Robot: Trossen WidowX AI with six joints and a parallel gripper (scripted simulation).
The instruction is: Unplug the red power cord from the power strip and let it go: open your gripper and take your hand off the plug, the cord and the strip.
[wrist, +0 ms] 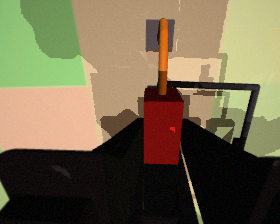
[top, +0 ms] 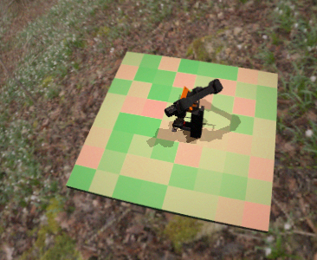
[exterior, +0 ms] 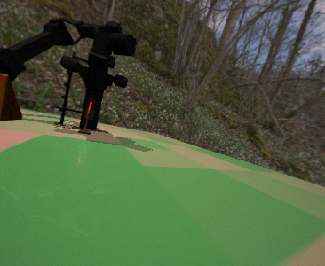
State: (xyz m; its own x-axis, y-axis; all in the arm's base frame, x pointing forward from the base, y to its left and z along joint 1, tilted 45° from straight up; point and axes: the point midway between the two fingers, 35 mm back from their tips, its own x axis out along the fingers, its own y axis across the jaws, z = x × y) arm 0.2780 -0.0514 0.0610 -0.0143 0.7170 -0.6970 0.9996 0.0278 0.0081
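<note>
Gripper [wrist: 161, 165] tight around red plug [wrist: 162, 125]

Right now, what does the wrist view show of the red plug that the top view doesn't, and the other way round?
Wrist only: the red block-shaped plug gripped between the black gripper fingers, and its orange cord running to a small grey square. Top only: the whole green, pink and tan checkered board and the arm's orange base. Both: the gripper over the tan patch.
</note>
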